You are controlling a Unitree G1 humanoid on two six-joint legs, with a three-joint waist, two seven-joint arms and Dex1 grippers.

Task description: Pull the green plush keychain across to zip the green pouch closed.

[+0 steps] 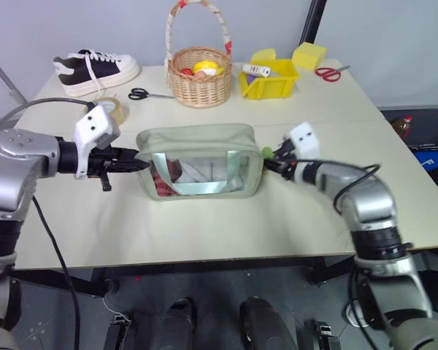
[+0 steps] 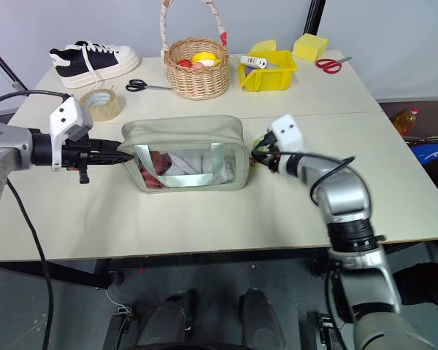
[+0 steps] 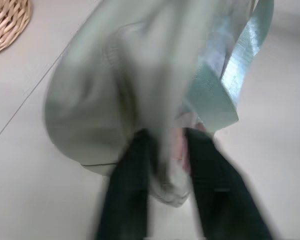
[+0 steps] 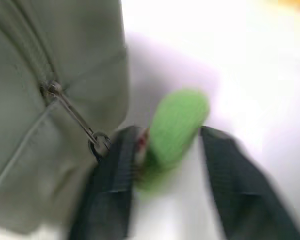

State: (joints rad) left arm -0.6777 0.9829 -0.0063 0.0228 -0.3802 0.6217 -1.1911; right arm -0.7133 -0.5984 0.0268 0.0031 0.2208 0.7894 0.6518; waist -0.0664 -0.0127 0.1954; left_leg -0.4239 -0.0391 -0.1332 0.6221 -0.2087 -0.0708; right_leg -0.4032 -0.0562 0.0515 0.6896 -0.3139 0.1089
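Your surface (image 1: 204,226) carries the green pouch (image 1: 197,146) at its middle, window side facing you. At the pouch's 9 o'clock end your left gripper (image 3: 165,165) has its fingers closed on the fabric corner, pinching it. At the 3 o'clock end your right gripper (image 4: 165,165) is spread, and the green plush keychain (image 4: 175,127) lies loose between its fingers, just beside the pouch, linked by a ring to the zipper pull (image 4: 72,112).
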